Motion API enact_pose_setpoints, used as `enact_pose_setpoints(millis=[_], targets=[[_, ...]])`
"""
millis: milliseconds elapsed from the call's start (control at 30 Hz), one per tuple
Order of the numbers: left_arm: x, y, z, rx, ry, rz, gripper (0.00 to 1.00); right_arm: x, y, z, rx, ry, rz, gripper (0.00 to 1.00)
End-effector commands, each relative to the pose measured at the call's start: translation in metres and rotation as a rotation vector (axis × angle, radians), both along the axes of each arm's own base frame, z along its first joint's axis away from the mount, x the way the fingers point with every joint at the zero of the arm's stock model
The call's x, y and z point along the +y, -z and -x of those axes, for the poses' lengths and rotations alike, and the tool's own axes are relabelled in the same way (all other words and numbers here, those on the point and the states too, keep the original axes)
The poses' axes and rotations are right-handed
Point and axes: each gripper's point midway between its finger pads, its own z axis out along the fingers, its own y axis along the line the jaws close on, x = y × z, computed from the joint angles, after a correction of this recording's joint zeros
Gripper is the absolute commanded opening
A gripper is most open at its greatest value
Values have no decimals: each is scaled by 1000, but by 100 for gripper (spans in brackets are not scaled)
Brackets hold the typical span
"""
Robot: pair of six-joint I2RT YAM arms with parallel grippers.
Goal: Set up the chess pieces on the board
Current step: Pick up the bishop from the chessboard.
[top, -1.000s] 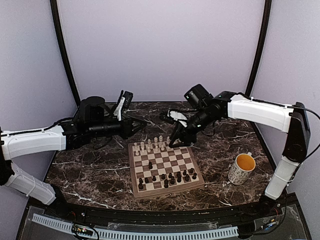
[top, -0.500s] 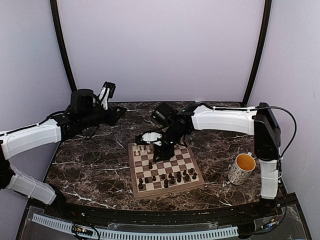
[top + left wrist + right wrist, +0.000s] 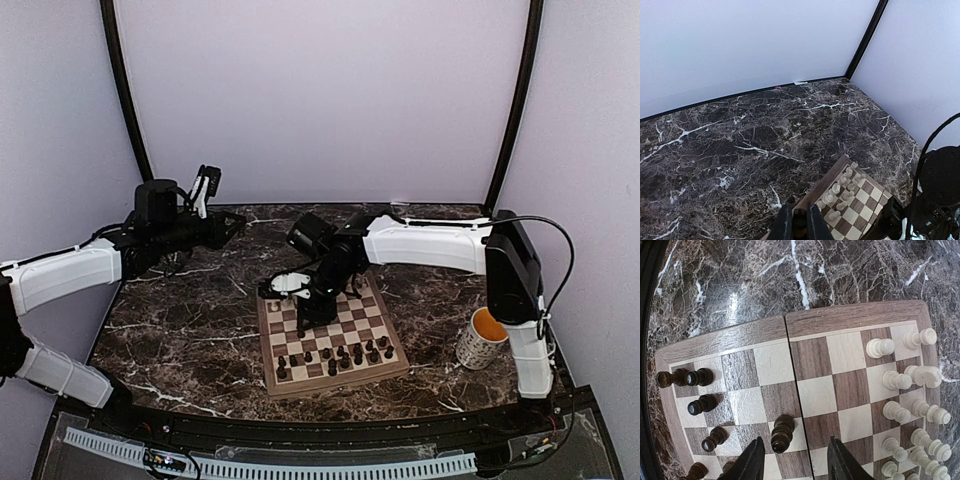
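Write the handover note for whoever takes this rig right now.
Left tool: shut on a dark piece, raised beyond the far-left corner of the board.
Right tool: open, close over the board, a stray dark piece in line between its fingers, not gripped.
Done: pale pieces in two rows at the far edge; most dark pieces along the near edge.
To do: bring the stray home, then check the dark ranks, which look uneven.
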Motion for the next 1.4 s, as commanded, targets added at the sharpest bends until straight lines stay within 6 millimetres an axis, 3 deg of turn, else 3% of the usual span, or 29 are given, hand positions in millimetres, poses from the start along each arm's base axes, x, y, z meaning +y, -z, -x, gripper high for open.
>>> enact_pose_setpoints(millis=[0, 367, 833, 1133, 1367], targets=[[-2, -4, 3, -9, 26, 29, 0, 5, 2, 9, 28, -29, 5, 43], [-5, 0, 2, 16, 47, 41, 0, 7, 6, 14, 57, -42, 6, 23], [-8, 3, 2, 35, 61, 41, 0, 10, 2, 17, 73, -54, 1, 9], [-8, 5, 1, 38, 65, 39, 0, 6, -36, 16, 9, -59, -55, 4], [-9, 8, 0, 46, 66, 37, 0, -9, -52, 37, 0, -90, -49, 3]])
